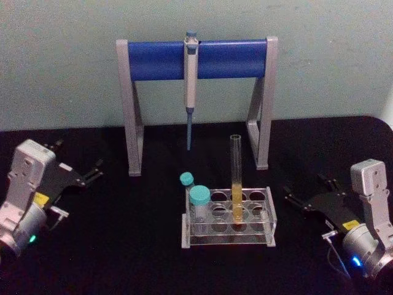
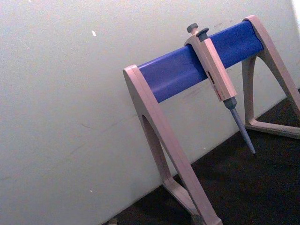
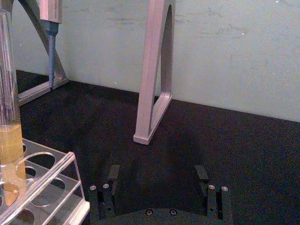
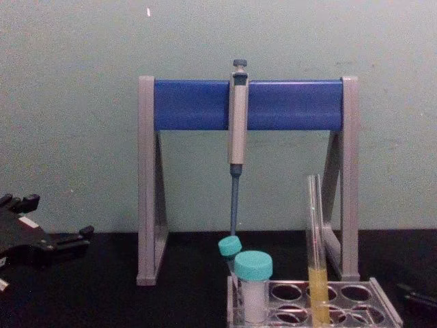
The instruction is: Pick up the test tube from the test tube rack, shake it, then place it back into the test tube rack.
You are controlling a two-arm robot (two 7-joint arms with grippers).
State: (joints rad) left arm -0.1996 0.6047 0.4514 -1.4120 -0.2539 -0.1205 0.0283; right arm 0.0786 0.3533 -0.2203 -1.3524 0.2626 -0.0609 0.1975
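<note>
In the head view, the test tube [image 1: 236,178] stands upright in the test tube rack [image 1: 228,235] at mid-table; the left end effector [image 1: 92,173] and right end effector [image 1: 304,198] rest open and empty on either side. The right wrist view shows its fingers [image 3: 202,174] spread, the rack just beside.

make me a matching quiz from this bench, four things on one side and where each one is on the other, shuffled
Things:
1. test tube
2. pipette
3. left gripper
4. right gripper

Places:
A. hanging on the blue bar of the stand
B. upright in the test tube rack
C. on the table, to the rack's right
D. on the table, to the rack's left

Pairs: 1-B, 2-A, 3-D, 4-C
</note>
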